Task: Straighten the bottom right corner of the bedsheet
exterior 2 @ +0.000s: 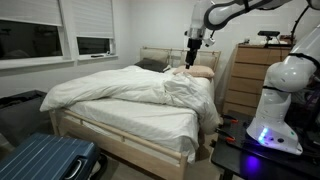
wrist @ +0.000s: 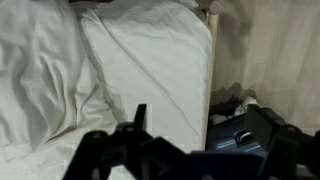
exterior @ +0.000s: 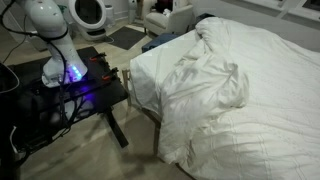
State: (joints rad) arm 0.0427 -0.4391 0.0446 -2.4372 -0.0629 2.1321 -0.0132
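Note:
The white bedsheet [exterior: 250,70] covers the bed, rumpled into a bunched ridge [exterior: 212,85] mid-sheet; it shows in both exterior views [exterior 2: 110,90]. Its bottom right corner [exterior: 172,135] drapes over the bed's corner in soft vertical folds, near my base, and also shows in an exterior view [exterior 2: 200,118]. My gripper [exterior 2: 192,45] hangs high above the bed near its foot. In the wrist view the gripper [wrist: 205,118] is open and empty, looking down on the sheet [wrist: 140,60].
A blue suitcase [exterior 2: 45,160] lies on the floor beside the bed and shows in the wrist view [wrist: 235,135]. A wooden dresser [exterior 2: 245,75] stands by the headboard. A pillow [exterior 2: 203,71] lies at the head. My black stand [exterior: 90,90] is next to the bed.

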